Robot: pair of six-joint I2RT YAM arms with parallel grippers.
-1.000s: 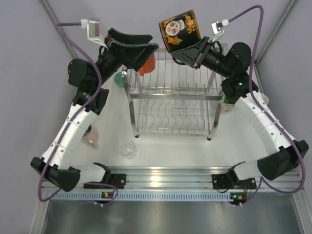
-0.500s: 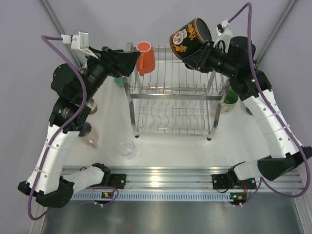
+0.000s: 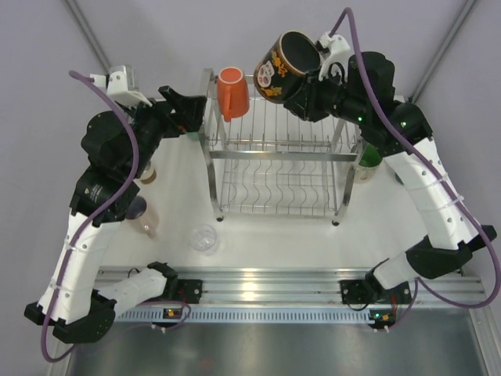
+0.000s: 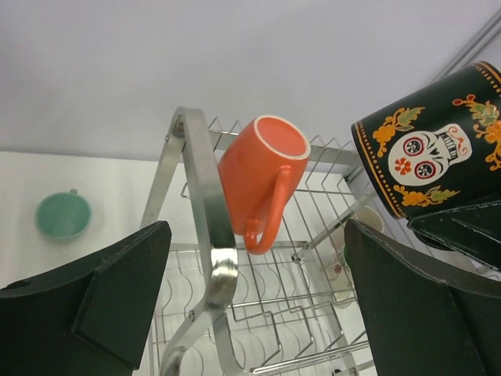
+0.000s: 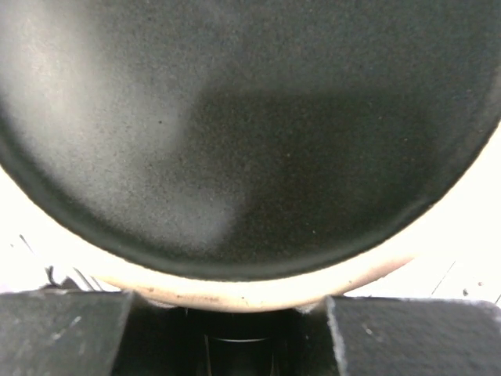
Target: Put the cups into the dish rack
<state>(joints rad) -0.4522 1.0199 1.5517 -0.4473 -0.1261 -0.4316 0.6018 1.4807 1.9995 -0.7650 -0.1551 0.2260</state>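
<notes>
The right gripper (image 3: 305, 84), clenched on the tilted black mug (image 3: 280, 63), may drop it onto the dish rack (image 3: 274, 155); the left gripper (image 3: 186, 111) gapes empty.

Top cam is hanging above and behind the arm bases (image 3: 176, 288), looking down and taking in most of the table (image 3: 274, 235), with the dish rack (image 3: 275, 155) sitting mid-frame. Left wrist cam is peeking slightly downward from just beside the rack's top corner, so it's sharing the orange mug (image 3: 233, 92) and black skull mug (image 3: 280, 66) with the overhead. Right wrist cam is sitting so close to that black mug it's seeing almost nothing but dark surface.
</notes>
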